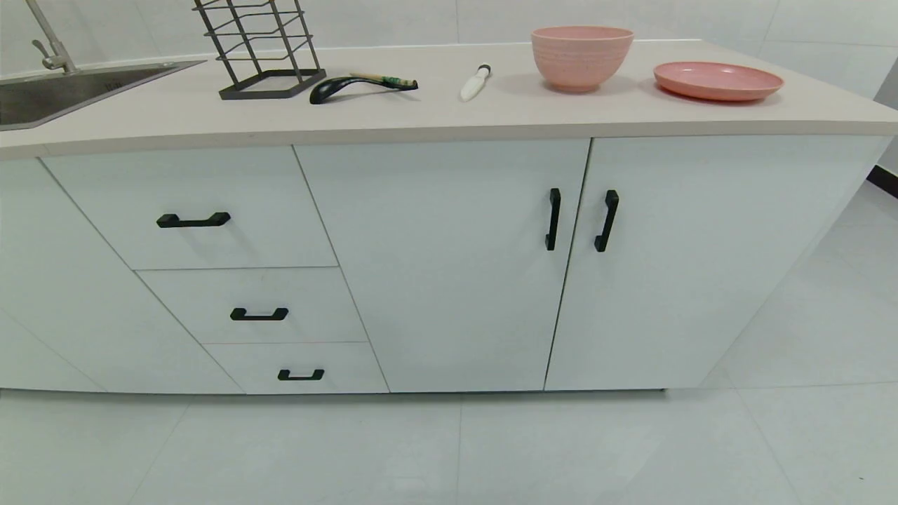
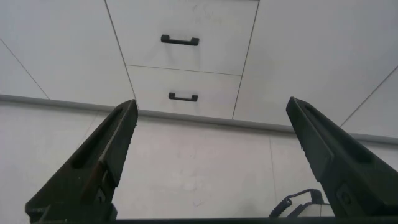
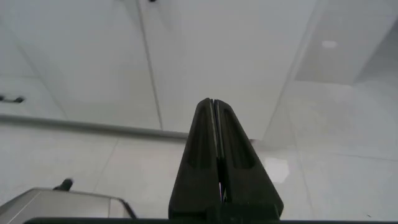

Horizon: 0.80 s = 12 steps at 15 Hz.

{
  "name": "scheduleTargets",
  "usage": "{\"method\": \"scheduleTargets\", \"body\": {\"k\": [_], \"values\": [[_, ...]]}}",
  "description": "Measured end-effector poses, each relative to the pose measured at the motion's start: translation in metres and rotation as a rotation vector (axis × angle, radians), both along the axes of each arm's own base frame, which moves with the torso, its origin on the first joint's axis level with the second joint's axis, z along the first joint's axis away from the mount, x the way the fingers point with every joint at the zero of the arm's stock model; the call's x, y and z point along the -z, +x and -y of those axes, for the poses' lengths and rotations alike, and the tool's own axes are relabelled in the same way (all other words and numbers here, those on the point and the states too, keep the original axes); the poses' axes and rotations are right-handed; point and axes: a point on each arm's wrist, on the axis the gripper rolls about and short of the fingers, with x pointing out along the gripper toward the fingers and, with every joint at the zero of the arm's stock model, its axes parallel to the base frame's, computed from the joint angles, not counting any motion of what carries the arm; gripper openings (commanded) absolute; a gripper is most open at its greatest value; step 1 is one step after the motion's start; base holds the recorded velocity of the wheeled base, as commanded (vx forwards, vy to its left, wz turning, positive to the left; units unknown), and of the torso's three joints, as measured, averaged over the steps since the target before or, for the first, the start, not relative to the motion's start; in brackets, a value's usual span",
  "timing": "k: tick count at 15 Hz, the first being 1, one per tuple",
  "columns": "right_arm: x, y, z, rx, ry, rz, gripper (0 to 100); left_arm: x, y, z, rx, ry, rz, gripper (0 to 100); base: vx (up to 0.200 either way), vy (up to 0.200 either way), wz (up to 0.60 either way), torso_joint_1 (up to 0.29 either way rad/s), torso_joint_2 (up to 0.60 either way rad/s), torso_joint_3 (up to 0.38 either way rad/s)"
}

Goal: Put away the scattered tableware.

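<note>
On the countertop (image 1: 435,112) lie a pink bowl (image 1: 581,56), a pink plate (image 1: 718,79), a small white utensil (image 1: 475,82) and a black spoon with a wooden handle (image 1: 361,85). My left gripper (image 2: 211,109) hangs low with its fingers wide open, facing the lower drawers and the floor, with nothing between them. My right gripper (image 3: 214,109) is shut with nothing in it, pointing at the base of the cabinet doors and the floor.
A black wire rack (image 1: 261,49) stands left of the spoon, and a sink (image 1: 70,88) with a faucet sits at the far left. Below are three drawers (image 1: 193,219) with black handles and two cabinet doors (image 1: 582,221). Tiled floor spreads in front.
</note>
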Motion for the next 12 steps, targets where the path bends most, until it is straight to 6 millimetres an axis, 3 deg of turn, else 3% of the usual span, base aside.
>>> {"method": "scheduleTargets", "body": {"k": [2, 6, 10, 12], "values": [[-0.002, 0.000, -0.001, -0.065, -0.011, -0.021, 0, 0.000, 0.000, 0.000, 0.004, 0.002, 0.000, 100, 0.000, 0.000, 0.00, 0.000, 0.00, 0.000], [-0.045, 0.008, -0.003, -0.121, -0.032, -0.013, 0, 0.000, 0.000, 0.000, 0.011, 0.002, 0.000, 100, 0.000, 0.000, 0.00, 0.000, 0.00, 0.000], [-0.089, 0.044, -0.003, -0.148, -0.061, 0.076, 0, 0.000, 0.000, 0.001, 0.028, 0.008, -0.001, 100, 0.000, 0.000, 0.00, 0.000, 0.00, 0.000], [-0.098, 0.067, -0.003, -0.151, -0.067, 0.088, 0, 0.000, 0.000, 0.001, 0.029, 0.010, -0.002, 100, 0.000, 0.000, 0.00, 0.000, 0.00, 0.000]]}}
